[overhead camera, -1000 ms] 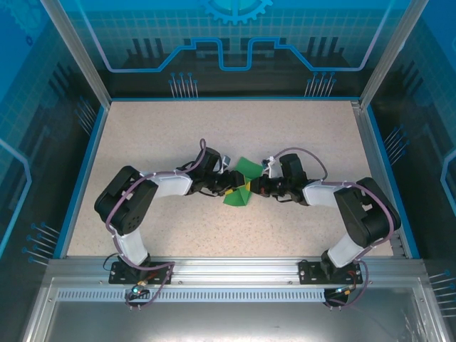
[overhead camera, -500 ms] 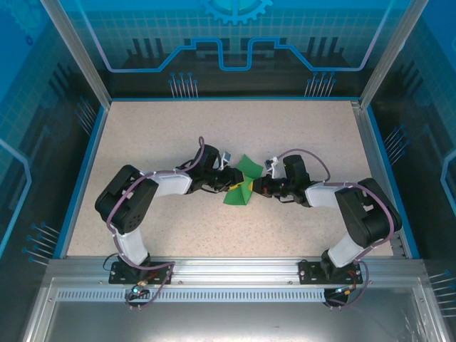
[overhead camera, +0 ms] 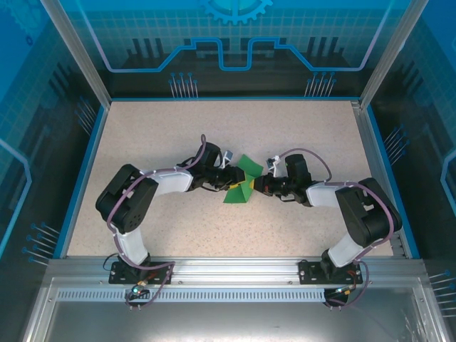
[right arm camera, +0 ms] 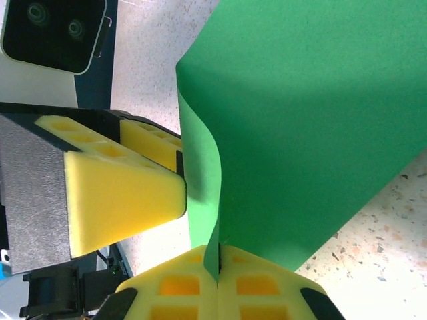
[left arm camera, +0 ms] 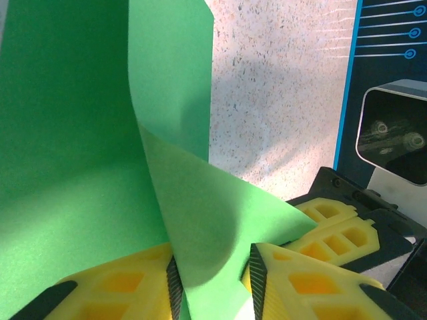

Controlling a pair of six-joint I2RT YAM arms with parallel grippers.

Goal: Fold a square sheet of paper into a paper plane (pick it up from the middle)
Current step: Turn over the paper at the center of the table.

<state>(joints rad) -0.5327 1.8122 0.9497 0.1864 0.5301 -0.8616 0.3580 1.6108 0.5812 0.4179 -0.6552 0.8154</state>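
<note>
The square sheet of paper (overhead camera: 239, 195), creased, sits mid-frame; the right pincer (right arm camera: 219, 267) pinches its edge, and the left pincer (left arm camera: 212, 285) stands part open around a fold.

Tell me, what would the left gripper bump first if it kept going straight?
Probably the right gripper, just beyond the paper between the left gripper's open fingers; depth is hard to judge.

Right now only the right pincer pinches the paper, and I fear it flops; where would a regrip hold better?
Probably the broad near flap of the paper, taken edge-on from the robot's side. It spreads free there, while the middle curls up, pinched by the right pincer.
</note>
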